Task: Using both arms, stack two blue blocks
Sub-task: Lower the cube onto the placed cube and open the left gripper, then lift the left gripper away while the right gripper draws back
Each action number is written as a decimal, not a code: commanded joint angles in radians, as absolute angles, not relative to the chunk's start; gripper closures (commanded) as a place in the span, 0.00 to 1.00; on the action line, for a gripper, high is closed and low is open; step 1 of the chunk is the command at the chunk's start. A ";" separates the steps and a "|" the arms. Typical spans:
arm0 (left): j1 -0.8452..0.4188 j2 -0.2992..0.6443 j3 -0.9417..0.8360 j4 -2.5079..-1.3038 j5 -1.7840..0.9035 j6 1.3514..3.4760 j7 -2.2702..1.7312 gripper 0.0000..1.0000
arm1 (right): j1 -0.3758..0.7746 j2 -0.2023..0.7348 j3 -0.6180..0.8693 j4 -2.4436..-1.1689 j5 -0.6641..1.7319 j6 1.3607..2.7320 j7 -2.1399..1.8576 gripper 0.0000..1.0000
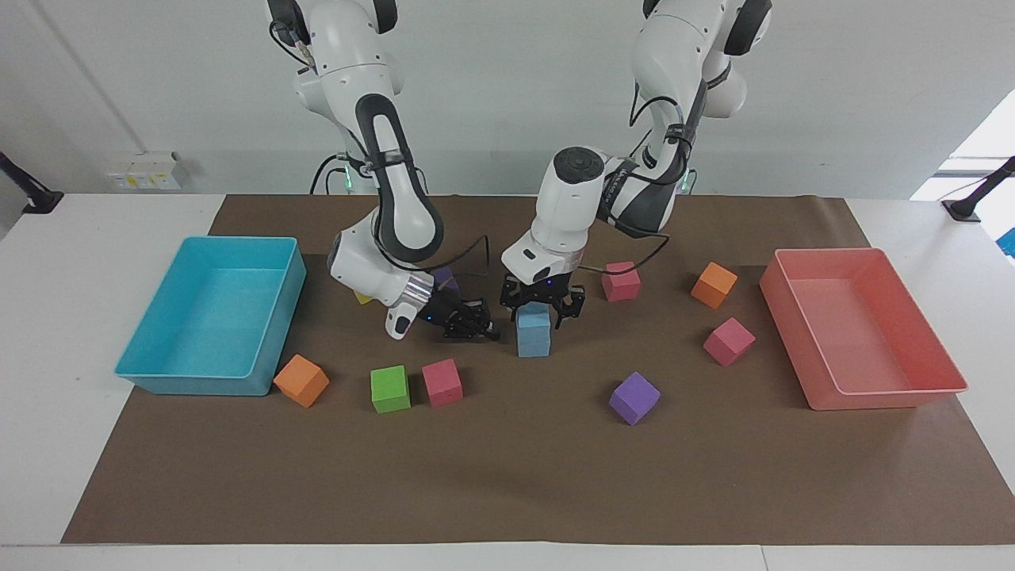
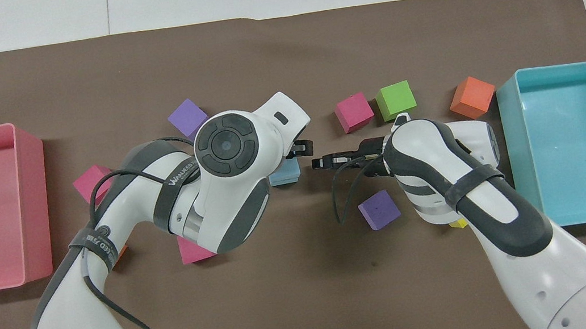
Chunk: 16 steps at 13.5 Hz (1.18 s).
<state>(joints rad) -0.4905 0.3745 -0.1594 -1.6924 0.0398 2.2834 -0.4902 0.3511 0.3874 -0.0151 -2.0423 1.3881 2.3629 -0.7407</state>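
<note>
Two light blue blocks stand stacked in the middle of the brown mat, the upper one (image 1: 534, 316) squarely on the lower one (image 1: 534, 342). My left gripper (image 1: 541, 308) hangs over the stack, its fingers spread open on either side of the upper block and apart from it. In the overhead view my left wrist covers most of the stack, and only a corner of blue (image 2: 287, 173) shows. My right gripper (image 1: 469, 322) is low over the mat beside the stack, toward the right arm's end, pointing at it and holding nothing.
A turquoise tray (image 1: 277, 317) stands at the right arm's end and a pink tray (image 1: 793, 333) at the left arm's end. Around the stack lie a purple cube (image 1: 634, 398), a pink cube (image 1: 442, 381), a green cube (image 1: 390, 388), an orange cube (image 1: 301, 380) and several more.
</note>
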 commanded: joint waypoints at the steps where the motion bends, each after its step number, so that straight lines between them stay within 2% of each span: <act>1: -0.482 0.306 -0.137 -1.683 0.043 2.220 -0.488 0.00 | 0.351 0.385 -0.008 -2.048 1.419 2.391 -0.776 1.00; 4: -0.427 0.203 -0.118 -1.683 0.041 2.078 -0.442 0.00 | 0.350 0.379 -0.009 -2.039 1.404 2.391 -0.784 1.00; 8: -0.310 0.063 -0.115 -1.684 0.035 1.838 -0.171 0.00 | 0.348 0.351 -0.015 -2.034 1.339 2.401 -0.769 1.00; 9: -0.275 0.039 -0.115 -1.684 0.032 1.792 -0.116 0.00 | 0.348 0.344 -0.015 -2.031 1.297 2.420 -0.765 0.95; 10: -0.240 0.016 -0.115 -1.684 0.031 1.755 -0.059 0.00 | 0.348 0.339 -0.015 -2.031 1.267 2.436 -0.759 0.69; 11: -0.210 -0.001 -0.112 -1.683 0.031 1.726 -0.002 0.00 | 0.348 0.336 -0.015 -2.029 1.252 2.441 -0.750 0.25; 12: -0.172 -0.021 -0.110 -1.681 0.029 1.701 0.061 0.00 | 0.345 0.327 -0.015 -2.029 1.238 2.442 -0.739 0.00; 16: -0.092 -0.064 -0.106 -1.664 0.028 1.609 0.173 0.00 | 0.324 0.278 -0.024 -2.029 1.035 2.436 -0.642 0.00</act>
